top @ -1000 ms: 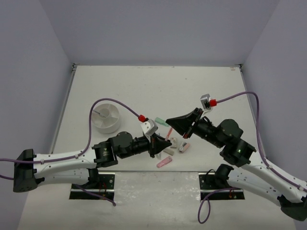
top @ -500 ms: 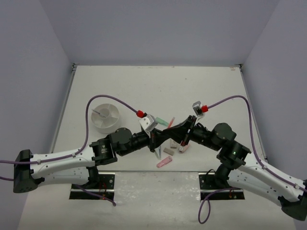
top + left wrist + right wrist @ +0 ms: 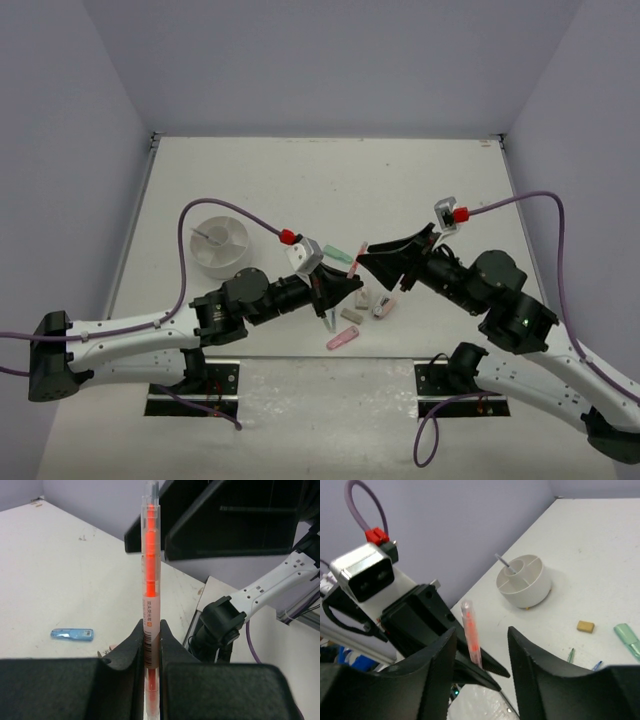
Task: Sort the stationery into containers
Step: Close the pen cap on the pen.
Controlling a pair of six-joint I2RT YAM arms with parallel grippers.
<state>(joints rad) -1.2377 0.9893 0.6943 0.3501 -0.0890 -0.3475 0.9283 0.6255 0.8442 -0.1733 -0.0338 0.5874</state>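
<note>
Now look at your left gripper [image 3: 150,630]: its two fingers are clamped tight on the lower part of the orange pen [image 3: 150,575], right on the white label. The pen stands upright out of the grip, lifted off the table [image 3: 300,180].

Your right gripper [image 3: 481,631] faces it with the jaws parted to about a middling width. The top of the pen shows in the gap between them in the right wrist view, and neither finger touches it, so that gripper has hold of nothing.

Seen from above, both grippers meet well to the right of the round white holder [image 3: 225,262] and a little nearer the arm bases. A thin grey-blue pen [image 3: 504,562] leans in the holder's middle well. The other compartments look bare.

Loose on the table to the right of the holder lie a green marker [image 3: 338,254], a tan eraser [image 3: 585,626] and, closer to the bases, a pink marker [image 3: 343,339]. A blue marker [image 3: 72,634] lies flat in the left wrist view.
</note>
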